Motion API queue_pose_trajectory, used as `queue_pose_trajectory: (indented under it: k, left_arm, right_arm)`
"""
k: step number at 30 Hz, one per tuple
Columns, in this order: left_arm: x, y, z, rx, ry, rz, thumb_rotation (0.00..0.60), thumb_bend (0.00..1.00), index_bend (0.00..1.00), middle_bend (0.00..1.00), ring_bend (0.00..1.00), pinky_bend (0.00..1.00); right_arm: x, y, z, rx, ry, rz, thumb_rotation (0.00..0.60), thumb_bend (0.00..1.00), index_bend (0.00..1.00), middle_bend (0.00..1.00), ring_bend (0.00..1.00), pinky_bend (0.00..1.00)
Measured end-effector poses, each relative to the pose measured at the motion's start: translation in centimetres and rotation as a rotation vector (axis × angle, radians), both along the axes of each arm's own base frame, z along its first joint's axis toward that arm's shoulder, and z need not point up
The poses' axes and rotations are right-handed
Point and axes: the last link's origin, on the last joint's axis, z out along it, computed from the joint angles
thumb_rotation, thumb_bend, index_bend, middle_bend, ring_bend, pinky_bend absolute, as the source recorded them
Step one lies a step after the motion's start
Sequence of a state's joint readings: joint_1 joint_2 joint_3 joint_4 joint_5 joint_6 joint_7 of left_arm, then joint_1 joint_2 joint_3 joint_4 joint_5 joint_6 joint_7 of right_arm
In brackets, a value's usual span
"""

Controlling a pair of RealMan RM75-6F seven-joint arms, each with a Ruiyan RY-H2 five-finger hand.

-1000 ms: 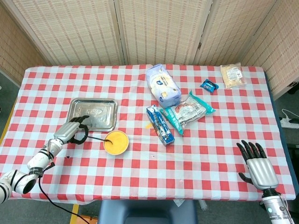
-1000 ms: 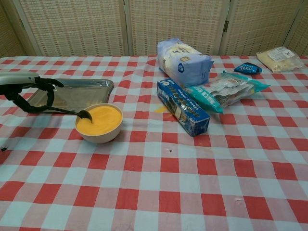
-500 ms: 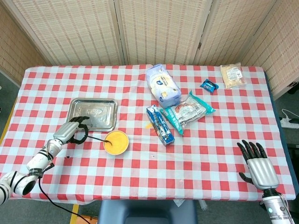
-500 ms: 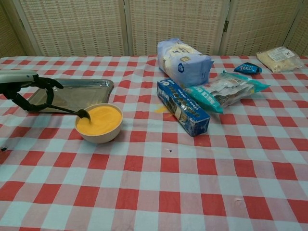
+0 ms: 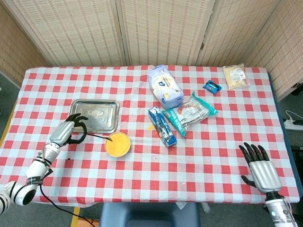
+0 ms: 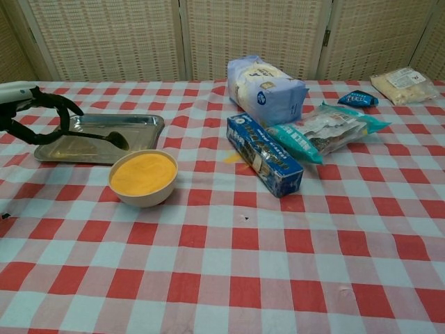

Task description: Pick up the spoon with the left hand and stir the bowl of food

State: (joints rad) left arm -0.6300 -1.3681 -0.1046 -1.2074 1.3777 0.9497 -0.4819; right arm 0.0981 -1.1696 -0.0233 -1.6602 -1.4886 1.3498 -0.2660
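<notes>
Tabletop: spoon (image 6: pixel 97 136) in left hand (image 6: pixel 31 111)

This looks like a staged test area in a lab rather than a real dining room. Woven folding screens (image 5: pixel 156 28) wall off a table with a red-checked cloth (image 5: pixel 208 156), and a power strip (image 5: pixel 294 124) lies on the bare floor beside it.
</notes>
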Motion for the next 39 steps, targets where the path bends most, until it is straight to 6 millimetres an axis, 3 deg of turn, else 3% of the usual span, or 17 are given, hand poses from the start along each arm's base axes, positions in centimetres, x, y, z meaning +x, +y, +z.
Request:
queue_pose_trajectory:
  k: [11,19,29,39]
  left_arm:
    - [1.9,-1.2,-2.9,0.107,0.184,-0.095,0.6,0.71,0.83,0.2,0.0,0.0]
    - [5.1,-0.6,-5.7,0.185,0.237,-0.138,0.6,0.71,0.83,0.2,0.0,0.0]
    - [4.8,0.8,-5.9,0.198,0.258,-0.106,0.6,0.71,0.83,0.21,0.0,0.0]
    - [3.9,0.0,-6.0,0.244,0.362,-0.166,0.6,0.71,0.83,0.22,0.0,0.0]
  right_arm:
    - [0.2,0.3,0.5,0.004,-0.021,0.013,0.6,0.12,0.0,0.0,0.0,0.0]
    - [0.0,0.3,0.9,-0.002,-0.027,0.008,0.6,0.12,0.0,0.0,0.0,0.0]
    - [-0.2,0.1,0.9,-0.005,-0.022,-0.004,0.6,0.12,0.0,0.0,0.0,0.0]
    - [-0.1,0.1,0.9,-0.009,-0.023,0.002,0.6,0.12,0.0,0.0,0.0,0.0]
